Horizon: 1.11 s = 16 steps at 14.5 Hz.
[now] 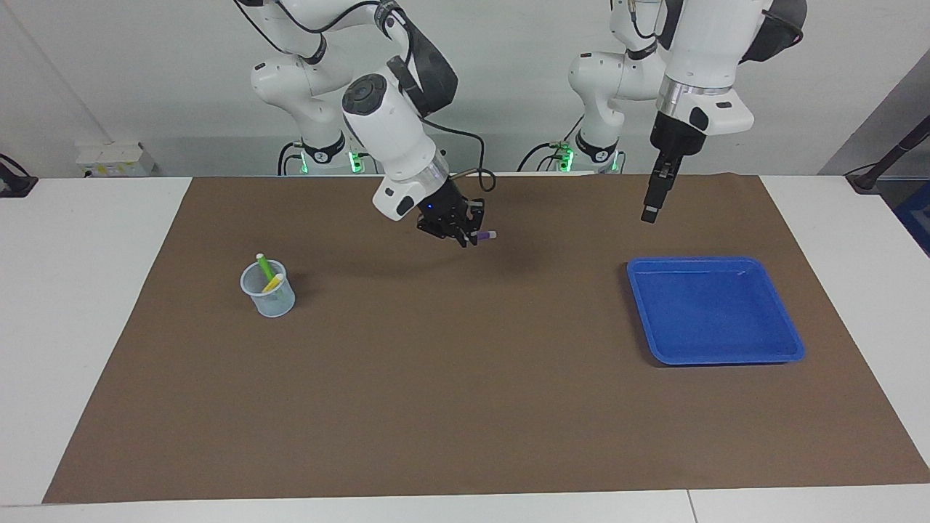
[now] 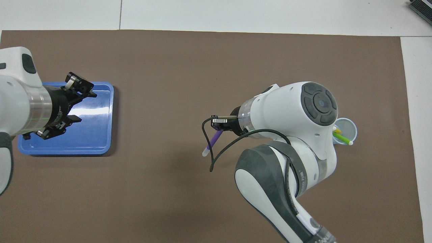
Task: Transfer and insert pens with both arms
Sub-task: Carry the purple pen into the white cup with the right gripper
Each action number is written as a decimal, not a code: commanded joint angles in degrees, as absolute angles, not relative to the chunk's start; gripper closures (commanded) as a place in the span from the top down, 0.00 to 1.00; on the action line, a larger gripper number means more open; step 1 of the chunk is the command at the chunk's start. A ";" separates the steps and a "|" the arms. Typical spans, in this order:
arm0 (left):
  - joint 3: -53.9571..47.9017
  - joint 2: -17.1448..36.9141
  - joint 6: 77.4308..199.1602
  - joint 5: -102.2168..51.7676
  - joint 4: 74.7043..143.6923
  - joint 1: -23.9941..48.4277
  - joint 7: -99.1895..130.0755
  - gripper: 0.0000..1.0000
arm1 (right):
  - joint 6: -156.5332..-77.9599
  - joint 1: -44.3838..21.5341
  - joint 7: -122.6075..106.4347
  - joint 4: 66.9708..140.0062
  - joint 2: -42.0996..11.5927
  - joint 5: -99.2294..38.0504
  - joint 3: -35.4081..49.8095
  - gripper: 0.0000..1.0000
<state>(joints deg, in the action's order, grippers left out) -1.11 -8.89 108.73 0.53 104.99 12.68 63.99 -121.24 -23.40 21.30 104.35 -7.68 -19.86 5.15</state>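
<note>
My right gripper [image 1: 465, 236] is shut on the purple pen [image 1: 485, 234] and holds it in the air over the middle of the brown mat. In the overhead view the purple pen [image 2: 216, 138] hangs slanted from the right gripper [image 2: 219, 126], whitish end down. The green pen [image 1: 263, 267] and the yellow pen [image 1: 273, 283] stand in a clear cup [image 1: 268, 294] toward the right arm's end of the table. My left gripper [image 1: 649, 213] is open and empty, raised over the blue tray [image 1: 716, 312]; it also shows in the overhead view [image 2: 86, 105].
The blue tray [image 2: 98, 135] has nothing in it and lies toward the left arm's end of the table. The brown mat [image 1: 450, 378] covers most of the white table. In the overhead view my right arm partly covers the cup [image 2: 347, 128].
</note>
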 commanded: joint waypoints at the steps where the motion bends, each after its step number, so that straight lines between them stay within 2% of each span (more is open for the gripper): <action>1: -1.32 -10.63 106.44 -3.41 106.44 7.31 48.75 0.70 | -114.90 -19.44 12.69 105.65 -5.02 -13.30 5.54 0.00; 4: -1.23 -10.90 104.42 -4.74 106.35 2.74 35.11 0.70 | -106.55 -13.55 -1.27 104.33 -3.26 -5.30 5.54 0.00; 7: -1.23 -11.16 102.40 -4.92 106.26 -1.04 22.98 0.71 | -102.58 -8.98 -14.98 104.24 -2.20 3.57 5.54 0.00; 9: -1.23 -11.16 100.91 -4.92 106.00 -3.50 15.07 0.72 | -102.57 -6.43 -22.47 104.41 -2.11 8.16 5.62 0.00; 10: -1.23 -11.16 100.29 -4.92 105.91 -4.47 11.38 0.84 | -102.57 -5.55 -25.37 104.50 -2.11 9.30 5.62 0.00; 12: -1.23 -11.16 99.41 -4.92 105.56 -5.62 7.75 0.99 | -104.14 -4.14 -29.08 105.11 -2.11 10.98 5.62 0.00; 16: -0.62 -10.99 99.58 -4.57 105.03 -5.89 2.82 1.00 | -111.43 -0.53 -37.69 108.97 -1.67 12.82 5.62 0.00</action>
<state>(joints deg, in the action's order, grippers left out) -0.53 -10.05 100.49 -4.06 104.90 -5.30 5.58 -107.52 -2.86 -33.62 105.83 -2.70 10.95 4.75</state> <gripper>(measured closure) 0.000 0.815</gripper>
